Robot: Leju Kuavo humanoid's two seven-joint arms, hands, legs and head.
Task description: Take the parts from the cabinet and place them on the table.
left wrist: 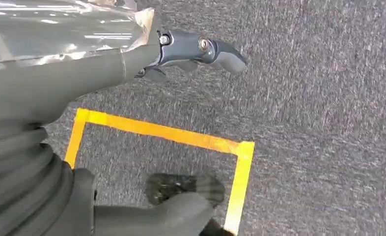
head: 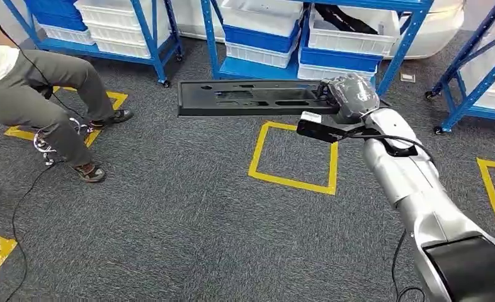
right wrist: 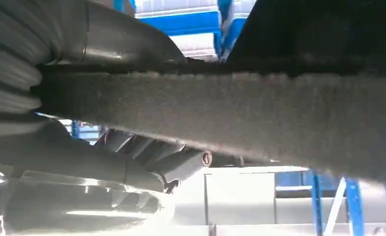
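Note:
My right hand (head: pixel 349 95) grips one end of a long flat black part (head: pixel 248 99) with slots in it, holding it level above the grey carpet and sticking out to my left. In the right wrist view the part (right wrist: pixel 279 108) passes close across the camera, its underside grey and fuzzy, and my right hand's fingers (right wrist: pixel 176 160) curl beneath it. My left hand (left wrist: pixel 181 51) hangs over the carpet with its fingers spread and nothing in it.
Blue shelving racks (head: pixel 308 38) with white and blue bins stand ahead. A person (head: pixel 37 94) sits at the left, feet on the carpet near a cable. Yellow tape squares (head: pixel 293 157) mark the floor; one yellow square (left wrist: pixel 171 135) lies under my left hand.

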